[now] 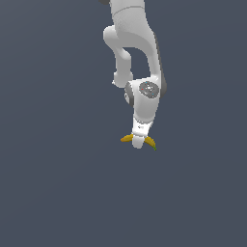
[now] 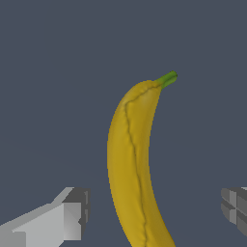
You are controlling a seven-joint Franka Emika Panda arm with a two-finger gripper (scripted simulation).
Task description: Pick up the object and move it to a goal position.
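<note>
The white robot arm reaches down from above, and its tool hangs right over the banana. In the exterior view the tool covers the middle of the banana, so only the two ends poke out, one yellow end on each side of the tool. The end on the exterior view's right has a little green tip. The banana lies on the flat dark grey counter. In the wrist view the banana looks big and long, and it curves gently. Its green tip points away from the tool. A thin dark line runs along the yellow skin. The tool is spread wide. One grey finger sits on one side of the banana, and the other finger sits on the far side, partly cut off by the edge of the picture. The banana lies between the two fingers. There is a gap of dark counter between the banana and each finger, so neither finger touches it. The tool is not gripping the banana. From the exterior view alone I cannot tell how high the tool is above the banana.
</note>
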